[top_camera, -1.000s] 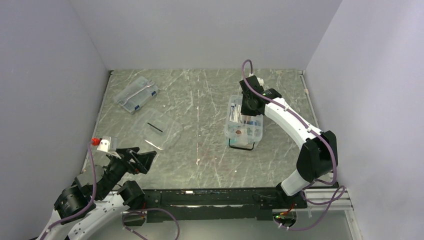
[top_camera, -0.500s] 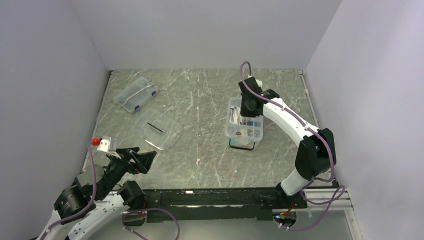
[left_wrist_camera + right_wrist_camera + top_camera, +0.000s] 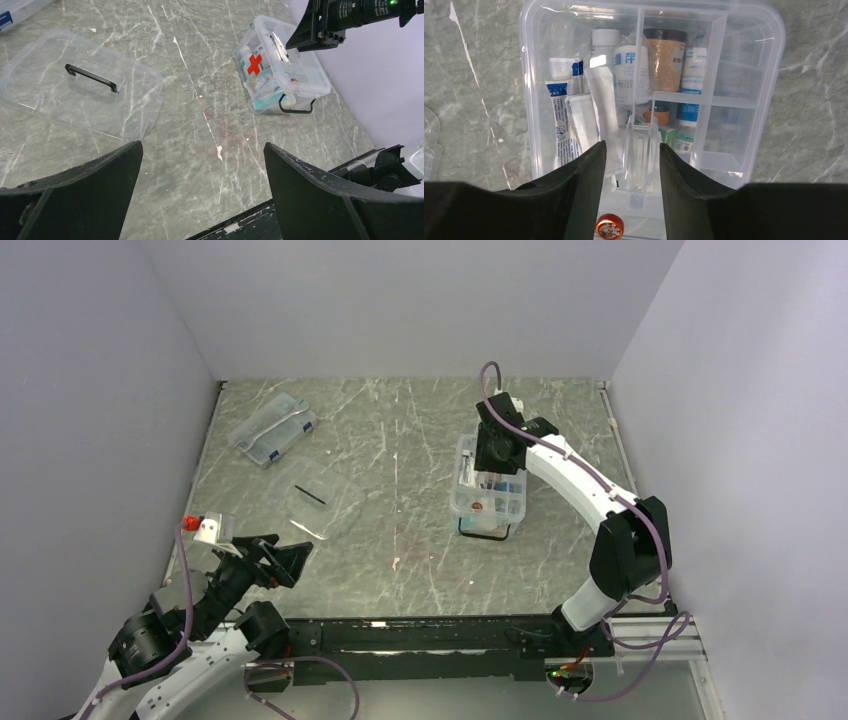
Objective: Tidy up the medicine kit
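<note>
The medicine kit (image 3: 486, 515) is a clear tub with a red cross (image 3: 255, 64), standing right of the table's middle with its lid off. In the right wrist view the kit's wall (image 3: 526, 100) encloses tubes, small bottles and a red tin (image 3: 609, 227). A clear divider tray with an upright handle (image 3: 641, 155) sits on top of them. My right gripper (image 3: 633, 145) hangs over the kit (image 3: 300, 85) with its jaws apart on either side of that handle, and a gap shows on the left. My left gripper (image 3: 202, 145) is wide open and empty, raised at the near left.
The kit's clear lid (image 3: 322, 502) with a dark handle (image 3: 90, 77) lies flat left of centre. At the far left rests a flatter clear case with blue labels (image 3: 272, 429). A small white block with a red fitting sits on my left arm's wrist.
My right gripper's jaws have parted around the tray handle and the wrist has shifted slightly down. The left arm has not moved.
</note>
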You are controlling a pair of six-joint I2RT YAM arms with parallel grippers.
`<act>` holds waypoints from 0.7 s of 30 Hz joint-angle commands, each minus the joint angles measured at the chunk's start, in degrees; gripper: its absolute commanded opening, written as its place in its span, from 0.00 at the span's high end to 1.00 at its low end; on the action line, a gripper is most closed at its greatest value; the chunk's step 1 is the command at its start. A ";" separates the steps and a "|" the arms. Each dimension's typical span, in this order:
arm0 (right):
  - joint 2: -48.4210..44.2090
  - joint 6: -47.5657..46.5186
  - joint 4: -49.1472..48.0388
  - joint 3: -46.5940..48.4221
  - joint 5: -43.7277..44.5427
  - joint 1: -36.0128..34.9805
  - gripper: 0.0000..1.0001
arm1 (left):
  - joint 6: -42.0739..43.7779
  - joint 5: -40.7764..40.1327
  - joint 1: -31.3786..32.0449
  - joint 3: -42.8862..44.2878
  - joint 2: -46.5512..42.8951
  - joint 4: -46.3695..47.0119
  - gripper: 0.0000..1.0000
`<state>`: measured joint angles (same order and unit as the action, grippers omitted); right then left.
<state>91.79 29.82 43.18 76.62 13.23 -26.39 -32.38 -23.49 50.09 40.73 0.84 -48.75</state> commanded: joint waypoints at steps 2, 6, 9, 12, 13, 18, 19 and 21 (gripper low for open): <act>-2.19 -0.65 1.72 3.97 2.07 0.29 0.52 | -0.31 -0.79 0.28 -0.12 -0.12 1.14 0.01; -3.70 -0.90 2.72 4.87 3.29 0.30 0.47 | -0.30 -0.86 0.28 -0.13 -0.07 1.12 0.02; -4.75 -0.70 4.01 4.92 5.81 0.34 0.43 | -0.30 -0.80 0.35 -0.13 0.02 1.13 0.01; -6.57 -0.33 3.89 3.50 8.84 0.43 0.42 | -0.22 -0.69 0.33 -0.14 -0.04 1.21 0.01; -7.27 -0.03 3.85 3.00 9.90 0.51 0.42 | -0.24 -0.62 0.28 -0.13 -0.01 1.23 0.01; -9.97 0.62 2.70 0.12 12.11 3.12 0.41 | -0.18 -0.46 0.30 -0.17 0.20 1.23 0.01; -10.34 0.60 2.40 -0.37 12.30 3.65 0.41 | -0.20 -0.50 0.28 -0.15 0.19 1.29 0.01; -10.94 0.24 2.03 -1.51 11.91 5.15 0.42 | -0.20 -0.51 0.28 -0.13 0.10 1.24 0.01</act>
<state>83.07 29.95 46.22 77.12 22.59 -23.66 -32.38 -23.46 50.09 40.73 0.84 -48.75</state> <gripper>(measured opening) 0.589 0.986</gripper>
